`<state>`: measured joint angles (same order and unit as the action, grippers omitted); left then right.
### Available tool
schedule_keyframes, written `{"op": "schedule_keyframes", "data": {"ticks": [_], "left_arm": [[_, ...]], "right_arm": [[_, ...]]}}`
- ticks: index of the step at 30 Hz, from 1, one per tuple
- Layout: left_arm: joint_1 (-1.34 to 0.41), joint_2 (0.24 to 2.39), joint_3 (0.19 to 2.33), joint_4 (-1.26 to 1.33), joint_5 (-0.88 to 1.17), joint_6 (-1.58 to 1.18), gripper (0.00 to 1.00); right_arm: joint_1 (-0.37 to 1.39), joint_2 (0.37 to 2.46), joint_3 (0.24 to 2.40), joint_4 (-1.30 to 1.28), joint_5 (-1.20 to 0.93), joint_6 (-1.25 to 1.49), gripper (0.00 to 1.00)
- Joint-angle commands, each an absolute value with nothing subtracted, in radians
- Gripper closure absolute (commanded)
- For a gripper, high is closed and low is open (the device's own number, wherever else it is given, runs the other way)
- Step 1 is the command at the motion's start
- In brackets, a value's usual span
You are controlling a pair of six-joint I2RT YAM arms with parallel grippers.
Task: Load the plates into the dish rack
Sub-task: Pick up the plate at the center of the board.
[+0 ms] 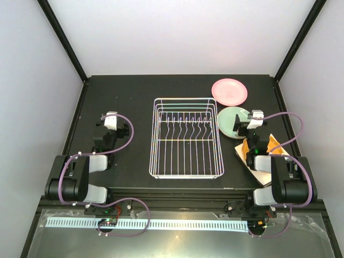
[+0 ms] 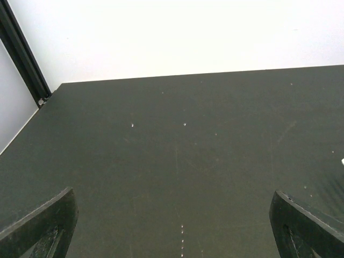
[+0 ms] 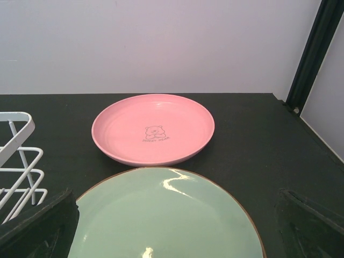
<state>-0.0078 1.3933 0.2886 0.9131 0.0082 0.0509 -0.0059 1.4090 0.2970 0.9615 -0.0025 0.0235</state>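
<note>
Near the middle of the dark tabletop stands the dish rack, a white wire basket with a row of upright tines and no plate in it. All the plates lie to the right of the dish rack. The round pink plate lies flat just beyond the rack's far right corner; the right wrist view shows a small bear drawn at its centre. The pale green plate lies flat beside the rack's right side, nearer than the pink one and close to it. Further toward the rack's near right corner, partly hidden under the right arm, an orange plate and a pale square plate overlap; how they are stacked cannot be told.

The right hand hangs over the green plate, jaws spread wide and holding nothing, with the rack's wire corner at the left of its view. The left hand is well to the left of the dish rack, over bare tabletop, its jaws likewise wide apart and empty.
</note>
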Motion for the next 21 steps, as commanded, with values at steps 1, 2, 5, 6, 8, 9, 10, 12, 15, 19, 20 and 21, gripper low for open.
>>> {"op": "schedule_keyframes", "data": {"ticks": [1,2,5,6,8,9,10,12,15,19,20,21], "left_arm": [[-0.006,1.388,0.322,0.951,0.026,0.071,0.01],[-0.005,1.382,0.37,0.864,0.003,0.065,0.01],[-0.006,1.385,0.707,0.349,-0.106,-0.001,0.01],[-0.005,1.402,0.795,0.252,-0.114,-0.011,0.01],[-0.005,1.424,0.941,0.149,-0.076,-0.019,0.01],[-0.006,1.427,0.997,0.125,-0.044,-0.029,0.01],[-0.005,1.431,1.046,0.126,-0.015,-0.046,0.01],[-0.005,1.443,1.111,0.178,0.018,-0.087,0.01],[-0.001,1.47,1.268,0.128,0.083,-0.182,0.01],[0.011,1.51,1.447,0.057,0.136,-0.45,0.01],[0.029,1.515,1.457,0.074,0.254,-0.464,0.01],[0.042,1.516,1.444,0.111,0.321,-0.488,0.01]], "right_arm": [[-0.006,1.396,0.293,0.997,0.003,0.008,0.0],[-0.006,1.386,0.291,1.01,0.012,0.01,0.0],[-0.005,1.251,0.349,0.791,0.036,0.022,0.0],[-0.005,1.209,0.372,0.736,0.022,0.011,0.0],[-0.004,1.13,0.399,0.697,-0.023,-0.051,0.0],[-0.003,1.093,0.413,0.687,-0.025,-0.075,0.0],[-0.002,1.063,0.433,0.671,-0.015,-0.087,0.0],[-0.003,1.029,0.521,0.536,0.04,-0.047,0.0],[-0.004,1.079,0.832,0.067,0.129,0.161,0.0],[-0.004,1.118,1.128,-0.384,-0.098,0.34,0.0],[-0.004,1.078,1.107,-0.385,-0.173,0.377,0.0],[-0.002,1.023,1.058,-0.356,-0.22,0.41,0.0]]}}
